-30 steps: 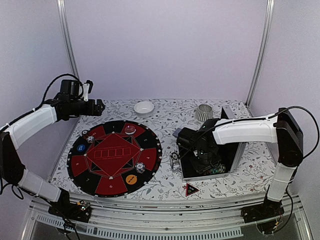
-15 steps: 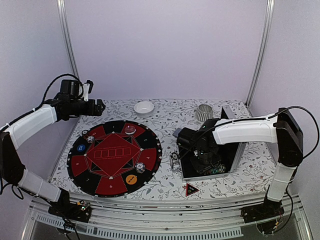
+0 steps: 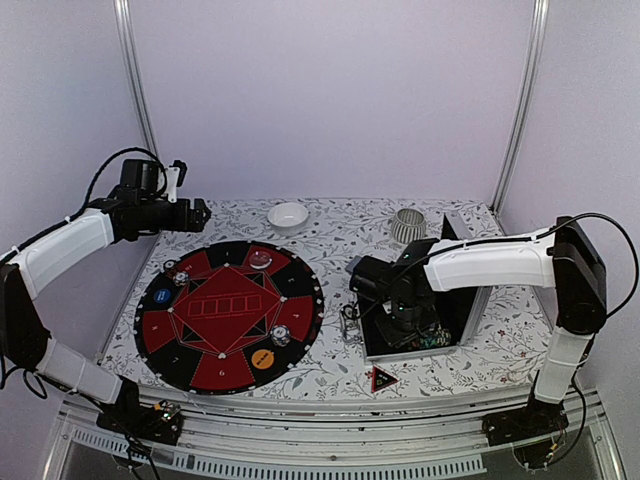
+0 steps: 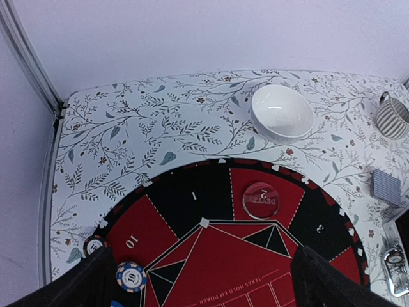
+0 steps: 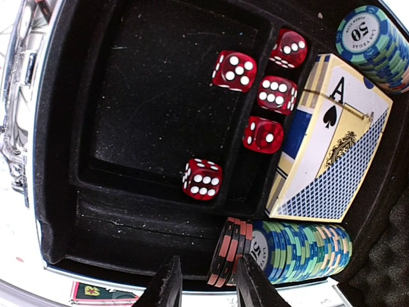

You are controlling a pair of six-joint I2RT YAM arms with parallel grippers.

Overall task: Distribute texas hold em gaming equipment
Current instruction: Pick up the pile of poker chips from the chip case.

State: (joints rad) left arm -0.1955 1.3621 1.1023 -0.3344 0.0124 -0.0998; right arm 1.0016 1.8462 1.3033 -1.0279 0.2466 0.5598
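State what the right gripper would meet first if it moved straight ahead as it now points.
Probably the reddish poker chips ending the chip row in the black case; the partly closed right gripper frames them, though depth is unclear.

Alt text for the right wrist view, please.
The partly closed right gripper hangs over a black-lined case, its fingers framing the red end of a row of poker chips. Five red dice and an ace-of-spades card box lie beyond.
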